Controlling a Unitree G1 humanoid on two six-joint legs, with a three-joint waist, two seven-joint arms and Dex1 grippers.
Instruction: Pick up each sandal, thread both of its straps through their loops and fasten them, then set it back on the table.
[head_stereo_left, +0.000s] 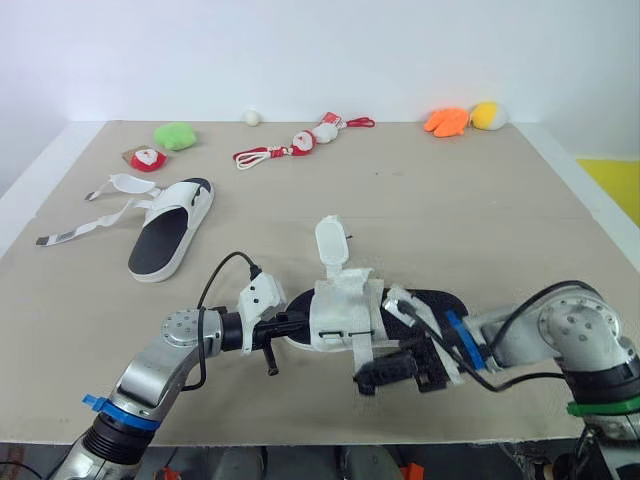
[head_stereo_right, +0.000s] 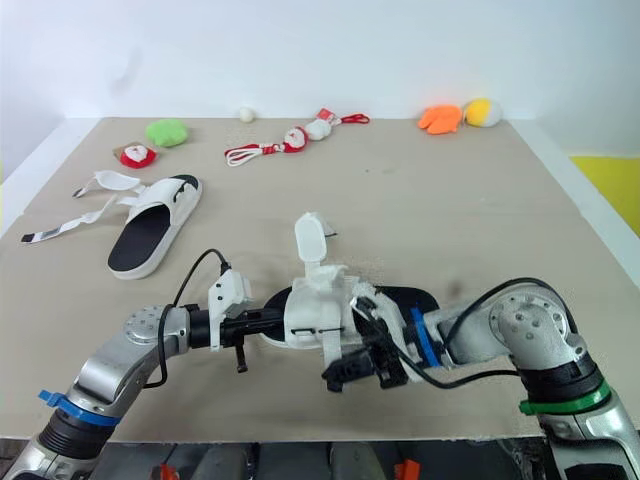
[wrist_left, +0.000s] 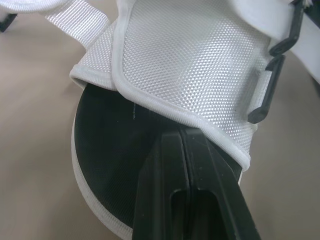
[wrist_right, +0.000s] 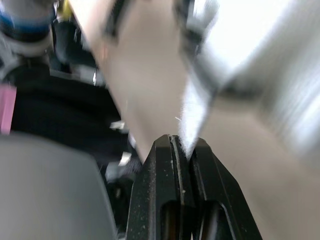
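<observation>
A white sandal (head_stereo_left: 340, 310) with a black footbed lies near the table's front edge, between my two grippers. Its upper band (wrist_left: 190, 60) is closed over the foot, and one strap tab (head_stereo_left: 330, 240) stands upright behind it. My left gripper (head_stereo_left: 290, 327) is shut over the sandal's footbed at the band's edge. A white strap (wrist_right: 195, 115) hangs off the sandal's front side, and my right gripper (head_stereo_left: 368, 380) is shut on its end. A second sandal (head_stereo_left: 172, 228) lies at the far left with its straps (head_stereo_left: 90, 222) spread loose on the table.
Along the back lie a green plush (head_stereo_left: 176, 135), a red-and-white toy (head_stereo_left: 147, 158), a white ball (head_stereo_left: 252, 117), a red cord with small figures (head_stereo_left: 300, 142), and orange (head_stereo_left: 447, 121) and yellow (head_stereo_left: 488, 115) plush toys. The table's front edge (head_stereo_left: 320, 440) runs just below both grippers.
</observation>
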